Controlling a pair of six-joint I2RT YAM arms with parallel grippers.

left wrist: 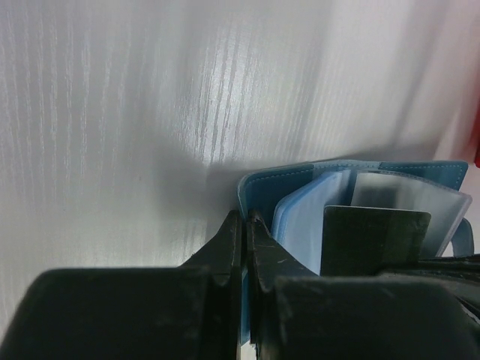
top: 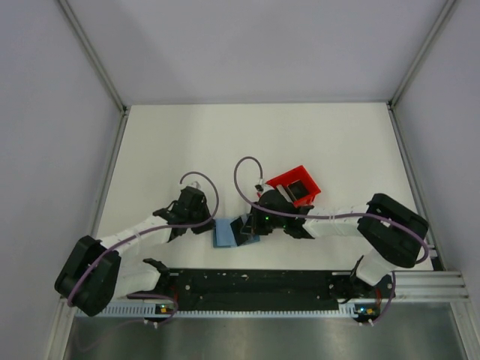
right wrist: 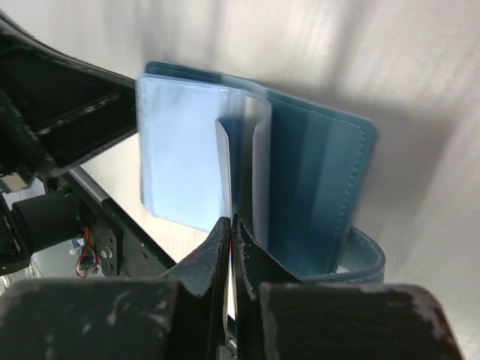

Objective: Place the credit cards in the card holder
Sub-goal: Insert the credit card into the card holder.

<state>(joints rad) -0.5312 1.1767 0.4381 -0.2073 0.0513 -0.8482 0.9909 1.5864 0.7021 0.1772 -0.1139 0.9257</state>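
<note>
Top external: one card holder, one red bin; left wrist: one card

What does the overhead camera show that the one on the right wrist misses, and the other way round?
Only the overhead view shows the red bin and the whole left arm and right arm. Only the right wrist view shows the clear pockets inside the holder. Both show the open teal card holder, and a thin card pinched in the right fingers.
</note>
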